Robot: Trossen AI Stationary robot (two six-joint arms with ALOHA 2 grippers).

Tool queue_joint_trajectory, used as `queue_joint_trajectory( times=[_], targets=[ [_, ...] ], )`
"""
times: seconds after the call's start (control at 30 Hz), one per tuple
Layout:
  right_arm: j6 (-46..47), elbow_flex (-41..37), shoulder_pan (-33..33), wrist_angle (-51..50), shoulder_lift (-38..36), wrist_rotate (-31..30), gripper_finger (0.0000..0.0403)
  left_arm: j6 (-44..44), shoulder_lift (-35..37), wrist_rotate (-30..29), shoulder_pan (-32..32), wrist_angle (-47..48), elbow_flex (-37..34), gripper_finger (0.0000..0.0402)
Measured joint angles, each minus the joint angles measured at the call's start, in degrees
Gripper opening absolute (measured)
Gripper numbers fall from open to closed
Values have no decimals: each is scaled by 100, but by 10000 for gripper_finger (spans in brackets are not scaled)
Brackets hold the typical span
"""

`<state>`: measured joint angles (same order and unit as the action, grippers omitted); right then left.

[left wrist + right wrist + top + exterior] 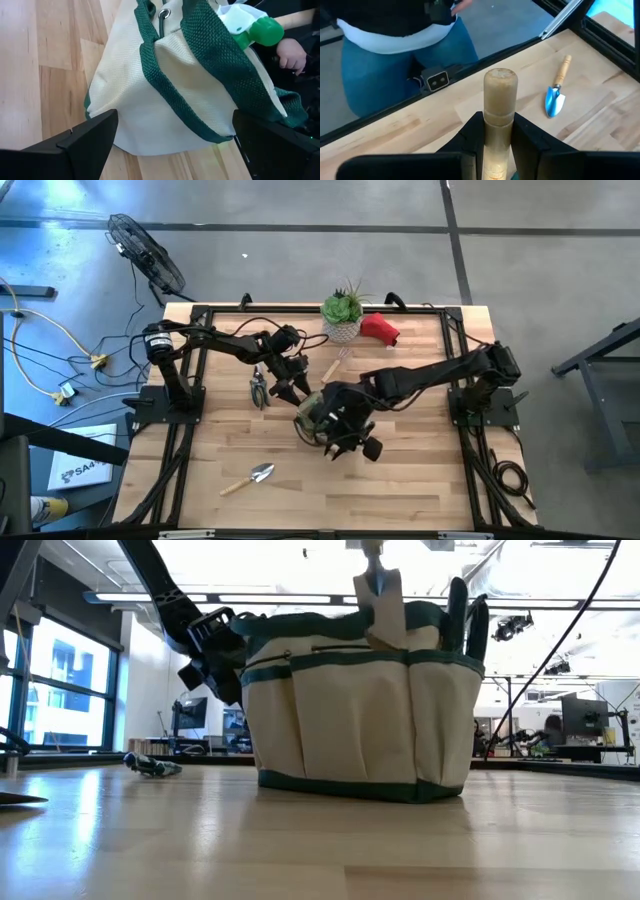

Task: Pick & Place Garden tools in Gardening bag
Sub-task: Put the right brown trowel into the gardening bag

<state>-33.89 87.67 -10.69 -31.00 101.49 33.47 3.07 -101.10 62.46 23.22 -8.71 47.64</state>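
Gardening bag (360, 710) may tip: our right gripper (498, 131), clamped on a wooden-handled trowel (499, 107), could snag the rim; left gripper (170, 142) gapes wide beside it.

Bag (318, 418) sits mid-table, under my right gripper (340, 425). My left gripper (290, 387) is just left & far of the bag. Pruners (259, 390) lie left of my left gripper. Trowel (250, 478) lies near-left of the bag, well apart. Potted plant (343, 312) stands at far edge w/ soft item (380, 328) just right of it. Wooden handle (331, 369) lies btw plant & bag.
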Motion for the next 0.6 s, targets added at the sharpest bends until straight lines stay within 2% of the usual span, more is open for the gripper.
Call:
queue_joint_trajectory(
  times=[0.6],
  targets=[
    [-254,-156,336,253,241,1050,59,-175,0,-2,0,28,0,385]
  ],
)
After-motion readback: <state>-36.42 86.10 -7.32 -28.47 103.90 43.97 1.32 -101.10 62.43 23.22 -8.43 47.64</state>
